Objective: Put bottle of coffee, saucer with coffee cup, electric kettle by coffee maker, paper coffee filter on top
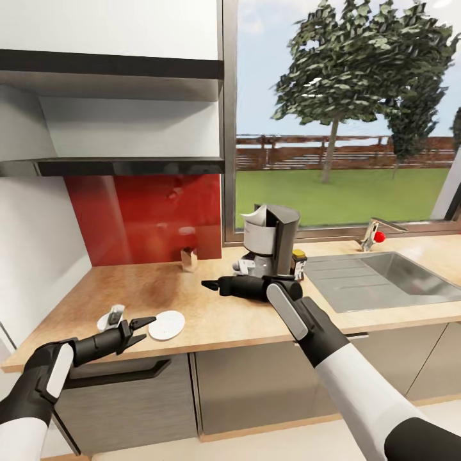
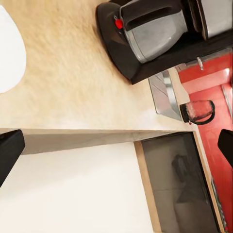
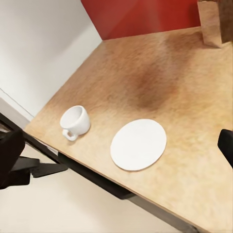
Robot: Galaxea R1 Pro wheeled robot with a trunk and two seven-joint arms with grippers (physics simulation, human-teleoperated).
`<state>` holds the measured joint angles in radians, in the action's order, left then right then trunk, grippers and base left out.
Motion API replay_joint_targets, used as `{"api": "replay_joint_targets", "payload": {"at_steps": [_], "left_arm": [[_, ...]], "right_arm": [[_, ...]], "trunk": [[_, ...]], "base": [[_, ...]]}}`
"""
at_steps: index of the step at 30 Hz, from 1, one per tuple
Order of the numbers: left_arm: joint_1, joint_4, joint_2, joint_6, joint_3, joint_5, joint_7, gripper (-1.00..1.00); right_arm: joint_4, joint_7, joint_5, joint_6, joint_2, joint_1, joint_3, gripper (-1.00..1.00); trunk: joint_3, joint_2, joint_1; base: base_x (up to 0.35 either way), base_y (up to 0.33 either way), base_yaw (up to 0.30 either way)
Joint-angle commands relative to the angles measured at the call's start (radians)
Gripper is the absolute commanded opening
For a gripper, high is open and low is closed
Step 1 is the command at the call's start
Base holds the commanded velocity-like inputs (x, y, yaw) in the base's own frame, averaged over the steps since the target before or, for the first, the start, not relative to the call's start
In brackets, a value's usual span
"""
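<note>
A: Where is the left claw (image 1: 142, 330) hovering, and is it carrying anything?

B: It is hanging over the counter's (image 1: 211, 320) front edge, jaws standing apart and empty. The saucer (image 1: 166, 324) is lying just beside its tips, on the side toward the maker (image 1: 272, 241). The cup (image 1: 112, 318) is sitting just behind the claw, next to its wrist, standing upright with the handle toward the edge.

A: Why are the two sitting apart like that?

B: I would judge the saucer is not yet in its final spot; it is lying well away from the maker. The cup is resting on bare counter, clear of the saucer, so that pairing is not yet done.

A: And the right claw (image 1: 212, 285)?

B: It is reaching out in front of the maker, pointing toward the saucer's end of the counter. From the head view I cannot tell how wide it is; the right wrist view is showing dark tips at both margins with nothing between them, which suggests it is parted and empty.

A: What is already in place?

B: The filter (image 1: 255, 218) is sitting on top of the maker, its white paper poking up. The bottle (image 1: 299, 264) is standing right against the maker, on the sink (image 1: 378, 275) side. The left wrist view is showing the kettle (image 2: 145, 34) away from the maker, beyond the sink.
</note>
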<state>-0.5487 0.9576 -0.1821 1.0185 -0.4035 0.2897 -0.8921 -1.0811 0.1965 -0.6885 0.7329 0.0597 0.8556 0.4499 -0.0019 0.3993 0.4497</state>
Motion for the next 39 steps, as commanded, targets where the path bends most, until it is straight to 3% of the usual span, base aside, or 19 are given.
{"api": "replay_joint_targets", "payload": {"at_steps": [1, 9, 17, 28, 39], "left_arm": [[0.000, 0.000, 0.001, 0.003, -0.001, 0.001, -0.005, 1.00], [0.010, -0.012, 0.015, 0.000, -0.001, 0.006, -0.006, 1.00], [0.022, -0.011, 0.037, -0.007, 0.000, 0.005, -0.005, 1.00], [0.024, -0.011, 0.062, -0.009, 0.003, 0.006, -0.005, 1.00], [0.031, -0.013, 0.069, -0.009, 0.002, 0.003, -0.004, 1.00]], "right_arm": [[0.004, 0.004, 0.003, 0.003, 0.000, 0.000, -0.001, 1.00], [-0.004, -0.003, 0.001, 0.005, 0.006, 0.001, -0.007, 1.00], [-0.016, -0.003, 0.001, 0.007, 0.006, 0.001, -0.007, 1.00], [-0.015, -0.003, 0.000, 0.006, 0.005, 0.001, -0.007, 1.00], [-0.015, -0.005, -0.002, 0.008, 0.006, 0.001, -0.009, 1.00]], "trunk": [[0.000, 0.001, 0.000], [-0.001, 0.001, 0.000], [-0.006, 0.001, 0.000], [-0.013, 0.001, 0.000], [-0.020, 0.001, 0.000]], "base": [[0.000, 0.000, 0.000], [0.000, 0.000, 0.018], [0.012, 0.000, 0.205], [0.201, -0.047, 0.185], [0.125, -0.057, 0.119]]}}
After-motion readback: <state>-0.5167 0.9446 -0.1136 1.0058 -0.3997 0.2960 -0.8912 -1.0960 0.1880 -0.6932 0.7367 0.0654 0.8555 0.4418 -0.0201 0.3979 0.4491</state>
